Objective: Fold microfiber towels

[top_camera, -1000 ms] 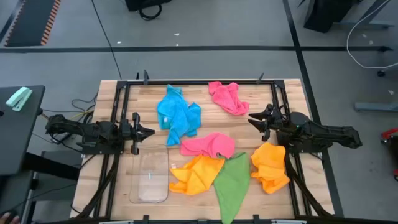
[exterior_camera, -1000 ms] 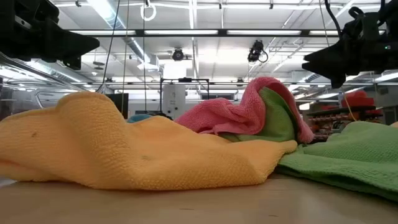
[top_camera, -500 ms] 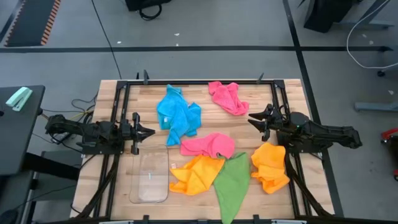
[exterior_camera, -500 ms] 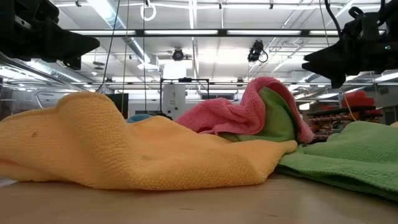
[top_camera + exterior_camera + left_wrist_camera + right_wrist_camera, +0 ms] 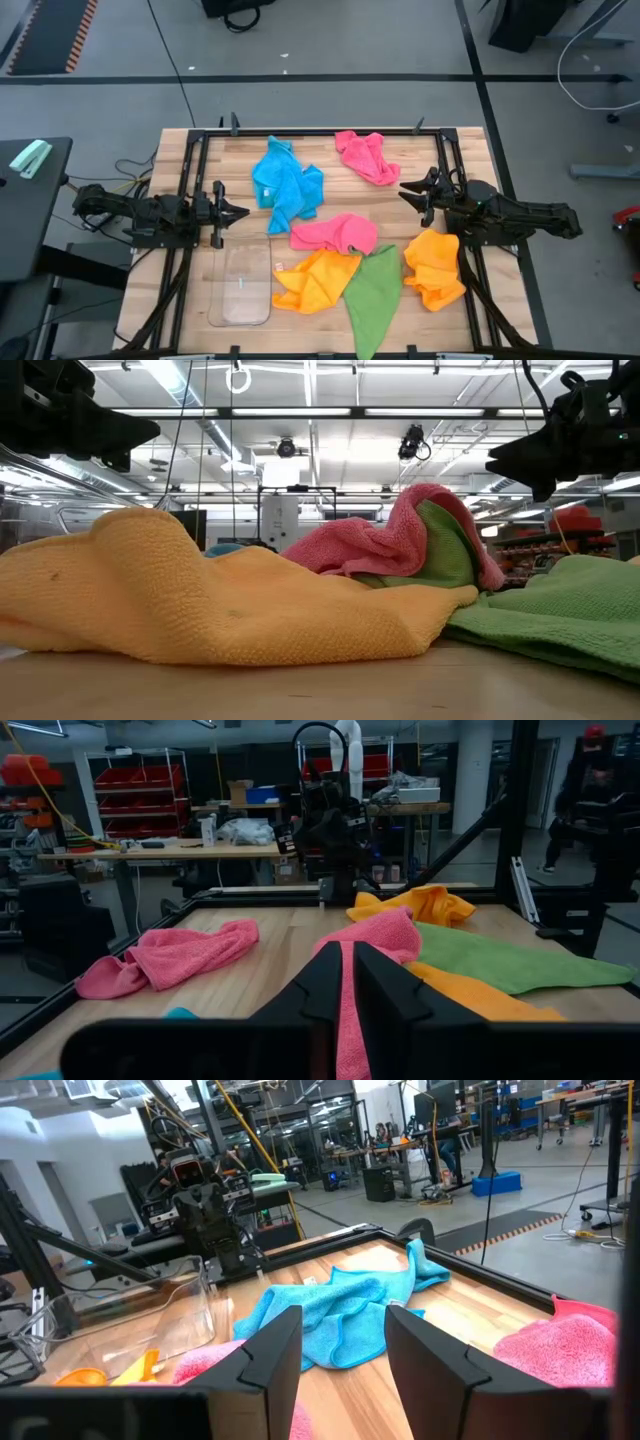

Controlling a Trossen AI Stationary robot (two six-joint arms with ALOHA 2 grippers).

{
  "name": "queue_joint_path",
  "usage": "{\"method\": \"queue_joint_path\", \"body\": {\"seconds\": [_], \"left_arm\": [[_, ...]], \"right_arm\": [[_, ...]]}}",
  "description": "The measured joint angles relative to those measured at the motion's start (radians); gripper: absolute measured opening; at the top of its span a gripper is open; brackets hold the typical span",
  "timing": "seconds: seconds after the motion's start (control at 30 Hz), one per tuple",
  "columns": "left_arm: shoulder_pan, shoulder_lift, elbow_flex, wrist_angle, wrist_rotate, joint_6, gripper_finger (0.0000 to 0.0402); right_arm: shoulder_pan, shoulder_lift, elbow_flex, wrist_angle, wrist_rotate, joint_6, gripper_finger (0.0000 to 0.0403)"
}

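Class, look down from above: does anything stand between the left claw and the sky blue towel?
Nothing visible does. The left claw, shut, hangs at the table's left side, and bare wood lies between it and the sky blue towel. The clear tray sits nearer the front edge, off that line.

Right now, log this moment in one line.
left gripper shut, idle | right gripper open, idle | microfiber towels unfolded | stage: not started

1. A robotics lab or workshop: beyond the left gripper (image 5: 347, 982) stand red parts shelves (image 5: 135, 795) and a cluttered workbench (image 5: 190, 848).
2. Past the right gripper (image 5: 343, 1342), desks (image 5: 405, 1145) and cables (image 5: 590, 1220) cross a concrete floor.
3. Strip lights (image 5: 300, 412) line the ceiling.
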Motion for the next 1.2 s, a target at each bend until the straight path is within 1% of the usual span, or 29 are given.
{"method": "queue_joint_path", "body": {"seconds": [0.33, 0.67, 0.7, 0.83, 0.87, 1.03, 1.13, 1.2], "left_arm": [[0.0, 0.0, 0.0, 0.0, 0.0, 0.0, 0.003], [0.0, 0.0, 0.0, 0.0, 0.0, -0.004, 0.004], [0.0, 0.0, 0.0, 0.004, 0.0, -0.028, 0.004], [0.0, 0.0, 0.0, 0.011, 0.001, -0.267, 0.0035], [0.002, 0.0, 0.0, 0.023, -0.003, -0.29, 0.0034], [0.017, 0.0, 0.0, 0.108, -0.018, -0.265, 0.0031], [0.017, 0.0, 0.0, 0.136, -0.017, -0.263, 0.0035], [0.017, 0.0, 0.0, 0.139, -0.018, -0.261, 0.0036]], "right_arm": [[0.0, 0.0, 0.0, 0.0, 0.0, 0.0, 0.0153], [0.0, 0.0, 0.0, 0.0, 0.0, 0.0, 0.0153], [0.0, 0.0, 0.0, 0.0, 0.0, 0.0, 0.0153], [0.0, 0.0, 0.0, 0.0, 0.0, 0.0, 0.0153], [0.0, 0.0, 0.0, 0.0, 0.0, 0.0, 0.0153], [0.0, 0.0, 0.0, 0.0, 0.0, 0.001, 0.0153], [0.0, 0.0, 0.0, 0.002, 0.0, 0.003, 0.0153], [0.0, 0.0, 0.0, 0.006, 0.0, 0.033, 0.0153]]}}
